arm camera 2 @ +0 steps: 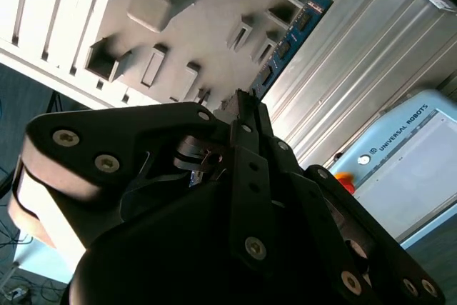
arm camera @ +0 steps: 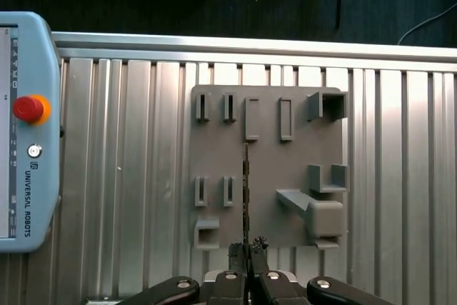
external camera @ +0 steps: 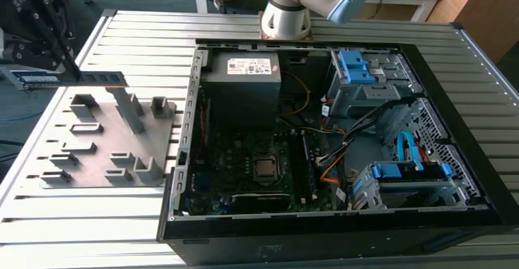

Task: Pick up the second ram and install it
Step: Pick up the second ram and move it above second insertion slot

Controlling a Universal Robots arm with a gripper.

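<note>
One memory module, the second ram (external camera: 104, 78), is in the hand (external camera: 73, 74), above the far edge of the grey fixture plate (external camera: 97, 160) at the exterior view's left and well apart from the open computer case (external camera: 188, 99). Hand is pressed together on the board's two flat faces. In the first wrist view the fingertips (arm camera: 234, 250) sit tight either side of it, and the module shows edge-on as a thin dark line over the plate. In the second wrist view the chip side runs away from the hand over the slatted desk (external camera: 81, 220). It looks lifted clear of the fixture blocks, so I read the step in hand as the carry to the case. Long black slot rails (external camera: 312, 160) lie on the motherboard (external camera: 243, 153) beside the processor socket. From the exterior view the board sits crosswise to them, so the carry calls for a turn made in open air, not inside the case. Keep the long edge level, as a thin board in a narrow pinch may pivot. Clear the case wall with room to spare. Loose cables (external camera: 357, 129) hang near the rails and could snag. Whether a rail is already filled I cannot tell.
</note>
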